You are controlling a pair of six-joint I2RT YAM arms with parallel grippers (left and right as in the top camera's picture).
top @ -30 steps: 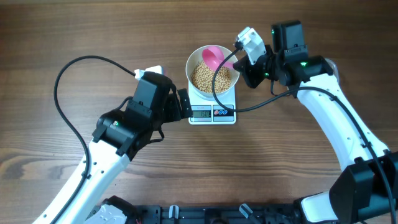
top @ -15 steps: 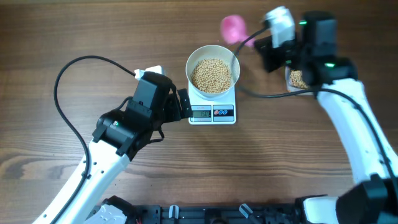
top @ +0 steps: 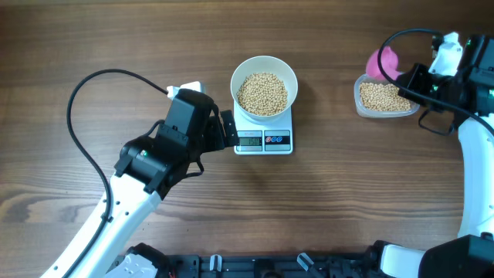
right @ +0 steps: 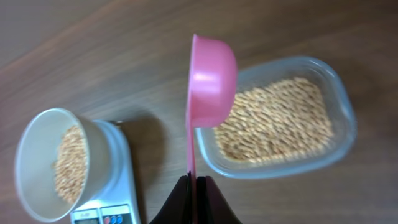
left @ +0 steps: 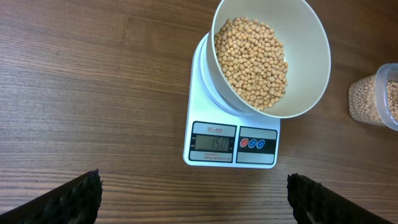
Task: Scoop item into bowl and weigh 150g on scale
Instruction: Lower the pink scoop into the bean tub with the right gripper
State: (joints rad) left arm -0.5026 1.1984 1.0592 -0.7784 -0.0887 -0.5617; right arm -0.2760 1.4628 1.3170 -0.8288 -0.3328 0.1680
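Note:
The white bowl stands on the small white scale and holds a heap of tan beans. In the left wrist view the scale's display reads 150. My left gripper rests just left of the scale, open, its fingertips wide apart with nothing between them. My right gripper is shut on the thin handle of a pink scoop. The scoop hangs on edge over the left end of the clear container of beans. Its inside is turned away.
The clear container sits at the table's right side, well apart from the scale. The left arm's black cable loops over the wood at the left. The right arm's cable hangs by the container.
My right gripper has carried the pink scoop from over the bowl rightward to the clear container. The left arm, bowl and scale have not moved.

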